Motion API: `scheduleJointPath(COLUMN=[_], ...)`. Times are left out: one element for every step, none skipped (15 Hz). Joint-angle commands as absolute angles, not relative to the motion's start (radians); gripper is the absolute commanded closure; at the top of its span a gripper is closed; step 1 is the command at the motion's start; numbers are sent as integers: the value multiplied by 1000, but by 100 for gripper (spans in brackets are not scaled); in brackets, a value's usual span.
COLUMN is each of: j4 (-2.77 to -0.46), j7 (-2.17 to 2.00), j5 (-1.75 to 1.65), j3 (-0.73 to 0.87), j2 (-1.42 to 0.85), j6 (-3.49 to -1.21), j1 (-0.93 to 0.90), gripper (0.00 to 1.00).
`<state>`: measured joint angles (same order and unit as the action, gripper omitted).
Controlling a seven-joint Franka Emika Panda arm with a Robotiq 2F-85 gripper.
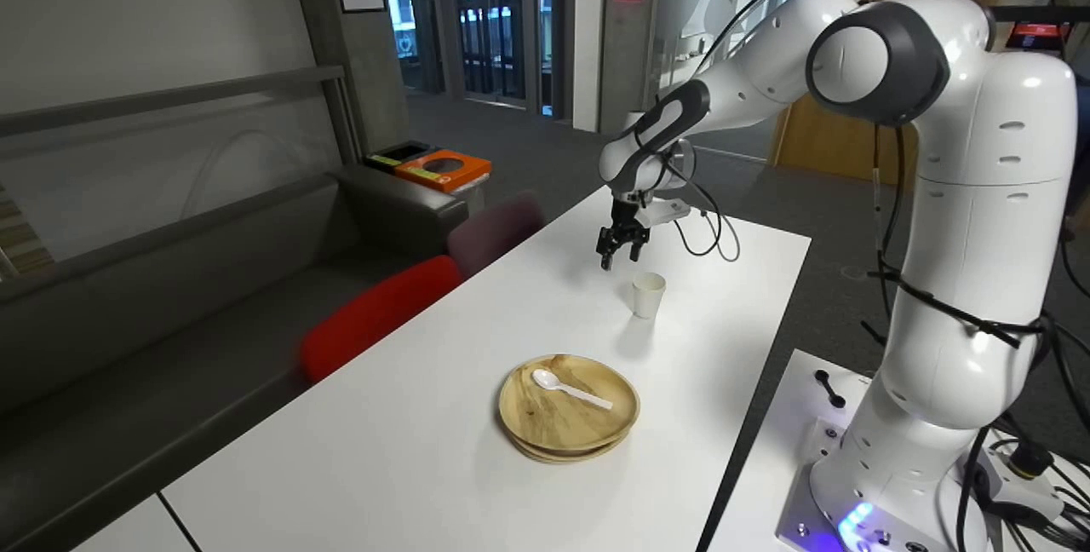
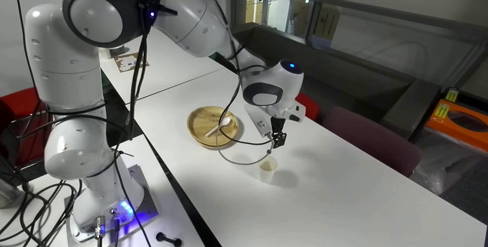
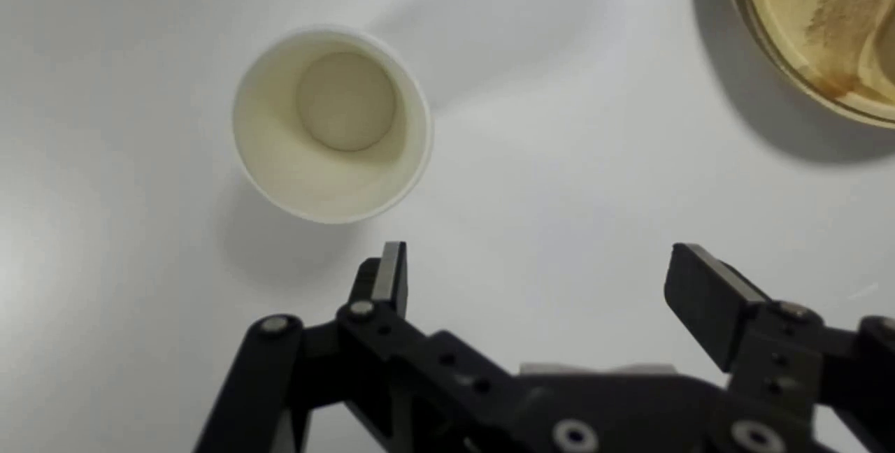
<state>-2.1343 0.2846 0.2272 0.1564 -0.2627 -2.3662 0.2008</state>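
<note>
My gripper (image 3: pixel 537 257) hangs over the white table with its fingers wide apart and nothing between them. In both exterior views it is the black tool (image 1: pixel 621 257) (image 2: pixel 279 139) at the end of the arm, a little above the tabletop. Nearest to it stands a white cup (image 1: pixel 648 296) (image 2: pixel 267 170), upright and apart from the fingers. Looking down in the wrist view, the cup (image 3: pixel 335 180) lies beyond the left finger and appears empty inside. A stack of round wooden plates (image 1: pixel 532 416) (image 2: pixel 198 119) bears a white spoon (image 1: pixel 572 388) (image 2: pixel 218 127). Only the stack's edge (image 3: pixel 790 40) shows in the wrist view.
Cables (image 2: pixel 244 143) loop from the arm down close to the tabletop, near the plates and cup. A red chair (image 1: pixel 379 313) and a maroon chair (image 2: pixel 371 140) stand along the table's far side. Behind them runs a dark sofa (image 1: pixel 170 339). An orange bin top (image 1: pixel 443 169) is beyond.
</note>
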Motion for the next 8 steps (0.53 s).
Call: scheduleJointPath(j4=[-2125, -2117, -2114, -2110, -2106, -2101, -2094, -2088], j7=[200, 168, 143, 121, 105, 89, 76, 62], j5=[172, 158, 151, 144, 142, 141, 142, 143], j3=[174, 180, 183, 185, 184, 181, 180, 179], j2=[-301, -321, -335, -350, -363, -376, -388, -400], j6=[-2391, -2377, -2375, -2370, -2368, -2367, -2364, -2366], j1=[216, 216, 214, 213, 213, 213, 213, 211], gripper=[0, 0, 0, 0, 0, 0, 0, 0])
